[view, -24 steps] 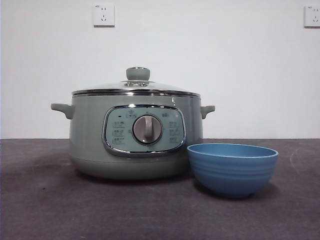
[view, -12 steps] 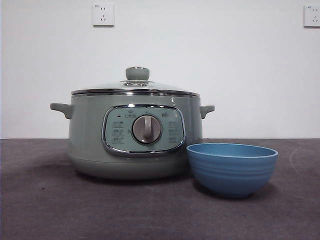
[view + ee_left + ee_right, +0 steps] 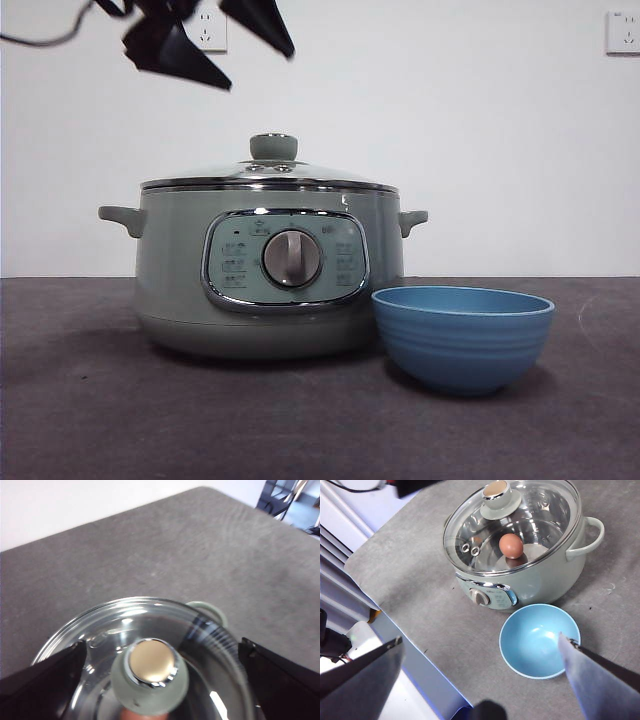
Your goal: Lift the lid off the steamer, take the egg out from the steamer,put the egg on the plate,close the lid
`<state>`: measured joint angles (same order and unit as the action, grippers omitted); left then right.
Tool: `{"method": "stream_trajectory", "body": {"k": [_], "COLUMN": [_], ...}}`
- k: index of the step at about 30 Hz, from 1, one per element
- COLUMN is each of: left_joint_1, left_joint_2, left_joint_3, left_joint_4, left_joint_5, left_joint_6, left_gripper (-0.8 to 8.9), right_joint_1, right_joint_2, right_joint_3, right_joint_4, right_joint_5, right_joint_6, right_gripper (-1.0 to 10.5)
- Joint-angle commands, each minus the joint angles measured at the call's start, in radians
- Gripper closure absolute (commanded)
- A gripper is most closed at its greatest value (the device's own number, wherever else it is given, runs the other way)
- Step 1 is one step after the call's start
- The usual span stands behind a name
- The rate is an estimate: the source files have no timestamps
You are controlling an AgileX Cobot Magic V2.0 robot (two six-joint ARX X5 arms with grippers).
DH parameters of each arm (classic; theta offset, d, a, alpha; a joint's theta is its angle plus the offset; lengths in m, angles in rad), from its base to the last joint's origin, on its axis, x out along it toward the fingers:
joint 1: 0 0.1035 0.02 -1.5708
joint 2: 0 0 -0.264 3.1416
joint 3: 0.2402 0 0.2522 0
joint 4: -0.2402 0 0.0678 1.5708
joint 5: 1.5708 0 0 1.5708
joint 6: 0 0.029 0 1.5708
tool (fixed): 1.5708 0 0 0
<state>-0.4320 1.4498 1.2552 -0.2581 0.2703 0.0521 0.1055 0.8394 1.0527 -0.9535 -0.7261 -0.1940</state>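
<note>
The pale green steamer (image 3: 180, 285) stands on the table with its glass lid (image 3: 270, 176) on, the knob (image 3: 273, 147) upright. My left gripper (image 3: 260, 72) hangs open above and a little left of the knob. In the left wrist view the knob (image 3: 152, 672) lies between the spread jaws of the left gripper (image 3: 162, 645), apart from them. Through the lid (image 3: 540, 520) the brown egg (image 3: 511, 545) shows inside the steamer (image 3: 540, 580). The blue plate (image 3: 462, 340), a bowl, sits empty at the steamer's front right. My right gripper (image 3: 480, 638) is open high over the bowl (image 3: 520, 652).
Two wall sockets (image 3: 624, 32) sit on the white wall behind. A cable (image 3: 40, 38) trails in at the top left. The grey table's edge (image 3: 395, 610) runs near the steamer's dial side, with white and blue gear beyond it.
My left gripper has come into the front view from the top left and now hangs above the lid. The steamer, lid and bowl stand as before.
</note>
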Motion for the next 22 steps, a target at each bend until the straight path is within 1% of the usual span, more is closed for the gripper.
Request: {"method": "stream_trajectory", "body": {"k": [1, 5, 11, 17, 18, 20, 22], "left_joint_1": [-0.011, -0.016, -0.029, -0.039, -0.039, -0.039, -0.04], "left_joint_2": [0.041, 0.089, 0.159, 0.183, 0.185, 0.185, 0.185], "left_joint_3": [0.005, 0.005, 0.005, 0.005, 0.005, 0.005, 0.005], "left_joint_4": [0.037, 0.078, 0.085, 0.082, 0.077, 0.07, 0.064], "left_joint_5": [-0.029, -0.042, -0.044, -0.092, -0.098, -0.094, -0.08], "left_joint_6": [0.031, 0.031, 0.031, 0.031, 0.031, 0.031, 0.031], "left_gripper": [2.51, 2.52, 2.52, 2.52, 2.79, 4.28, 4.45], "right_joint_1": [0.002, 0.002, 0.002, 0.002, 0.002, 0.002, 0.002], "right_joint_2": [0.0, 0.0, 0.0, 0.0, 0.0, 0.0, 0.0], "right_joint_3": [0.002, 0.002, 0.002, 0.002, 0.002, 0.002, 0.002], "right_joint_4": [0.003, 0.003, 0.003, 0.003, 0.003, 0.003, 0.003], "right_joint_5": [-0.001, -0.001, 0.0, 0.0, 0.0, 0.0, 0.0], "right_joint_6": [0.003, 0.003, 0.003, 0.002, 0.002, 0.002, 0.002], "right_gripper": [3.8, 3.8, 3.8, 3.8, 3.8, 3.8, 3.8]}}
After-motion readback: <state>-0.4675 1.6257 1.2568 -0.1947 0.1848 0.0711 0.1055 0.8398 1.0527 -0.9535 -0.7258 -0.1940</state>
